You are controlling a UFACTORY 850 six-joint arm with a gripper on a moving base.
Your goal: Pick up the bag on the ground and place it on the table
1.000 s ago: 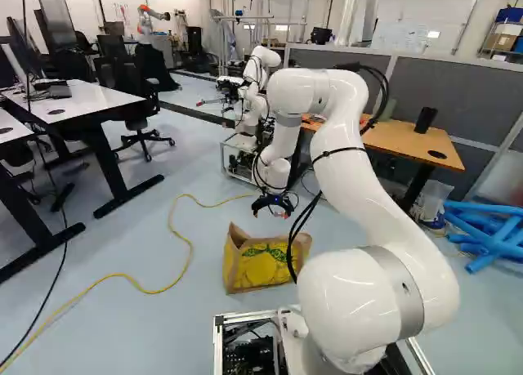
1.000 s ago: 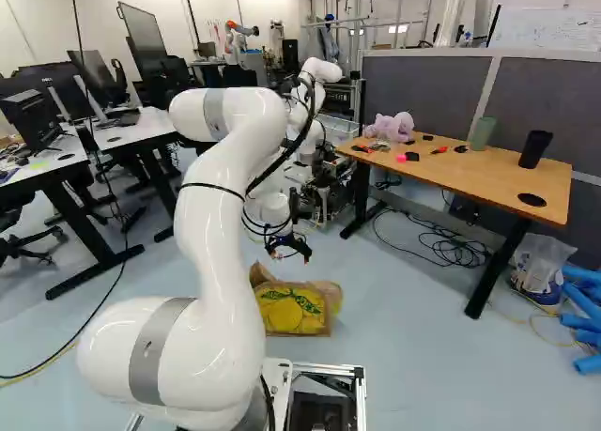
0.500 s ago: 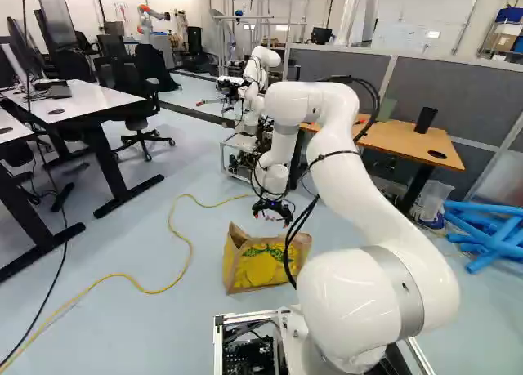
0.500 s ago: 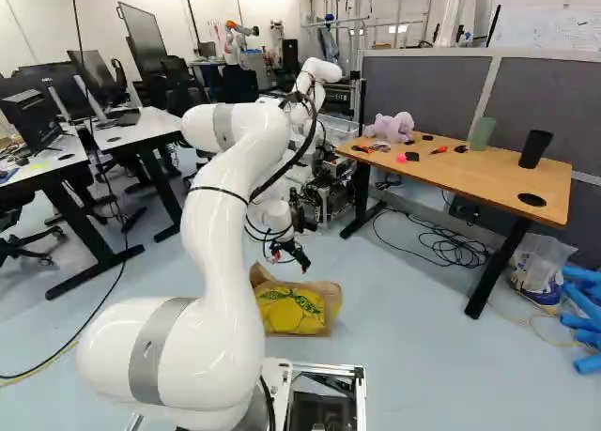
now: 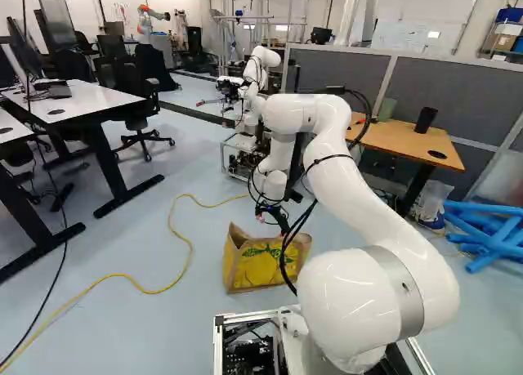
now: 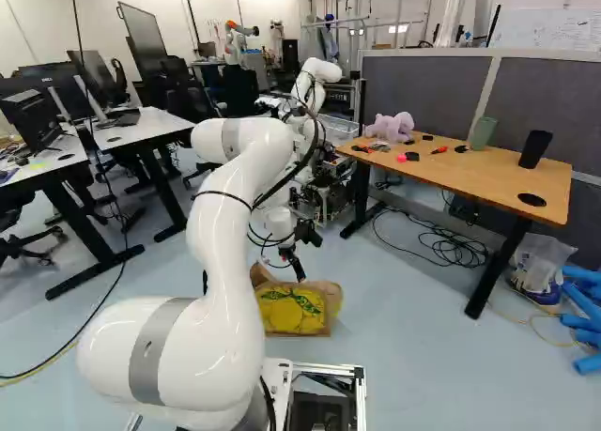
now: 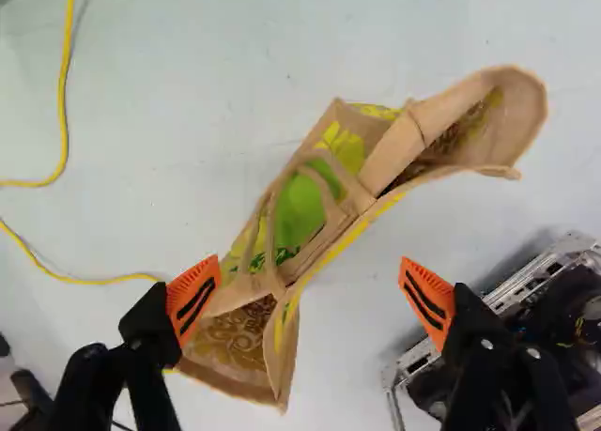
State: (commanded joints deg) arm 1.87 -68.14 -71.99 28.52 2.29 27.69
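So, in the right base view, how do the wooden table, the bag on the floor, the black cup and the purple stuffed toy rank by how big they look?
1. Wooden table
2. Bag
3. Purple stuffed toy and black cup: too alike to rank; one is wider, the other taller.

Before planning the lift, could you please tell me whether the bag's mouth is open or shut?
Partly open: in the wrist view, the bag gapes at both ends, while its rims come together near the middle.
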